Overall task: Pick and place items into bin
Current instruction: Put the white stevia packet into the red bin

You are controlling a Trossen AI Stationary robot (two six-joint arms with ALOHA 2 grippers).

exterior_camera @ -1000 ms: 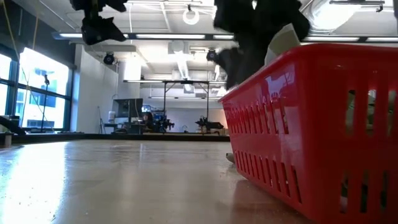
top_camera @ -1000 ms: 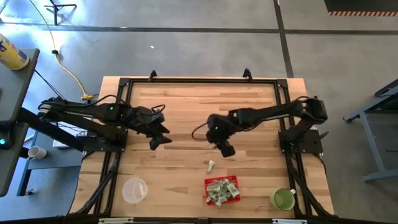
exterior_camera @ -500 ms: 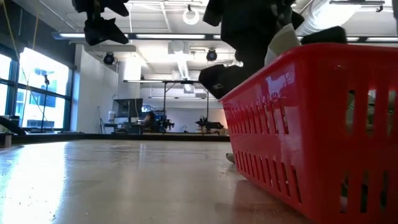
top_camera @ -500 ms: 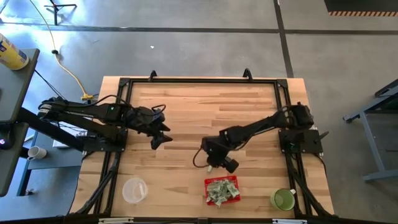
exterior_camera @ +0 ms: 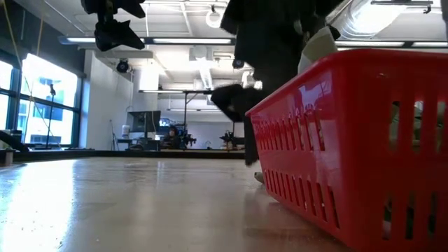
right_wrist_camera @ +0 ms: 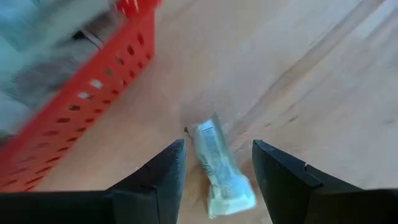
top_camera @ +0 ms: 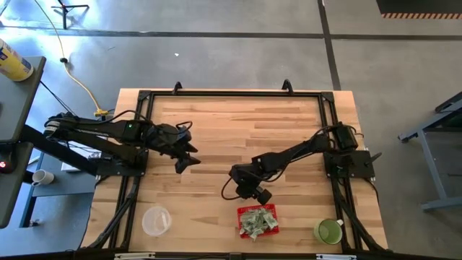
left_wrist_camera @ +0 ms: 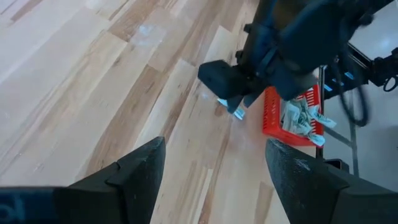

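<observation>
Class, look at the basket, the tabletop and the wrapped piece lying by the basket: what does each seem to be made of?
Basket: glossy red plastic, probably moulded, with slotted walls that catch highlights. Tabletop: pale wood strips with visible grain, smooth and faintly shiny, likely sealed. Wrapped piece: crinkly green-and-white wrapper, film or foil; which one cannot be told.

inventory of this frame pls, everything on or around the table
table: 1, light wood, black frame
basket: 1, red, near edge, holds several wrapped pieces
loose piece: 1, green-white, on table beside basket, between right jaws
clear tub: 1, near-left
cup: 1, green, near-right corner
left gripper: jaws open, raised over table's left side
right gripper: jaws open, low over loose piece
</observation>
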